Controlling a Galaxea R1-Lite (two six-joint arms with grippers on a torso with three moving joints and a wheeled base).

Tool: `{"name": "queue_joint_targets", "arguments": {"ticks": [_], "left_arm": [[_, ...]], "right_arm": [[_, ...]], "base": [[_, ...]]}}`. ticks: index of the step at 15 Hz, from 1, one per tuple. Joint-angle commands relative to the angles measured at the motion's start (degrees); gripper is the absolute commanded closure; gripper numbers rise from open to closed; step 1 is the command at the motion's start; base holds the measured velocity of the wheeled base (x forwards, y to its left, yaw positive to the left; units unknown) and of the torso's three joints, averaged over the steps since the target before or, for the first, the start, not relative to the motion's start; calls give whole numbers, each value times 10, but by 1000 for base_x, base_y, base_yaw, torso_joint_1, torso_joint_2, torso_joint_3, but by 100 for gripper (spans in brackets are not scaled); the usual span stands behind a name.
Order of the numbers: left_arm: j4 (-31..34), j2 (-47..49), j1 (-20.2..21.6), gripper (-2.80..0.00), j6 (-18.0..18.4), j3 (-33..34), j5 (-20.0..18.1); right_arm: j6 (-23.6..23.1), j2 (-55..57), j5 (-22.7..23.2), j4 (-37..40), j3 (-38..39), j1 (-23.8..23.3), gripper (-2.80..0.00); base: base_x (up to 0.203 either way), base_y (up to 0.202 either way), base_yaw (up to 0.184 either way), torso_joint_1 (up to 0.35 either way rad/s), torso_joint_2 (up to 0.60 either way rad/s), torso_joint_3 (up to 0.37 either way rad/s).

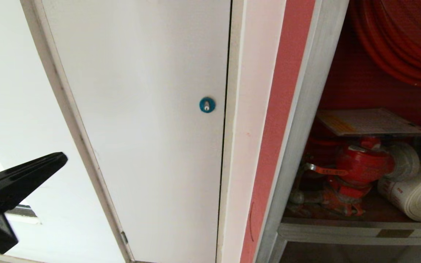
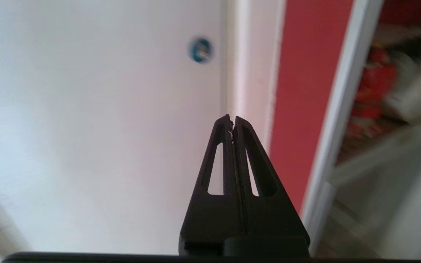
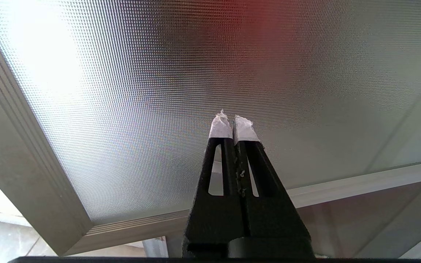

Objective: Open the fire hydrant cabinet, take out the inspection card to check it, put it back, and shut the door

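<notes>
We see the fire hydrant cabinet open at right, holding a red valve, white hose and the pale, yellow-patched inspection card lying flat atop the valve. Left pincer and right pincer are both pressed together, empty.

Beige inspection card seemingly atop valve in open cabinet

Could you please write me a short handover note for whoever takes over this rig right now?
Left gripper: shut, empty, low at the left, before the white panel door.
Right gripper: shut, empty, facing a textured glass panel.
Fire hydrant cabinet: interior exposed.
Inspection card: lying flat above the red valve, inside.
Done: cabinet open.
Left: whether the card has been checked cannot be told; door to close.
</notes>
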Motion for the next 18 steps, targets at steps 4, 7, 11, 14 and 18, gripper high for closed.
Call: {"name": "queue_joint_targets", "arguments": {"ticks": [4,7,11,14,18], "left_arm": [[131,-254,41,0,0,31,30],[259,-331,46,0,1,21,105],[274,-326,46,0,44,-5,148],[282,-331,52,0,126,-10,152],[288,-332,55,0,135,-16,234]], "right_arm": [[0,1,0,0,3,0,0],[0,1,0,0,3,0,0],[0,1,0,0,3,0,0],[0,1,0,0,3,0,0],[0,1,0,0,3,0,0]], "base": [[0,0,0,0,0,0],[0,0,0,0,0,0],[0,0,0,0,0,0],[0,0,0,0,0,0],[0,0,0,0,0,0]]}}
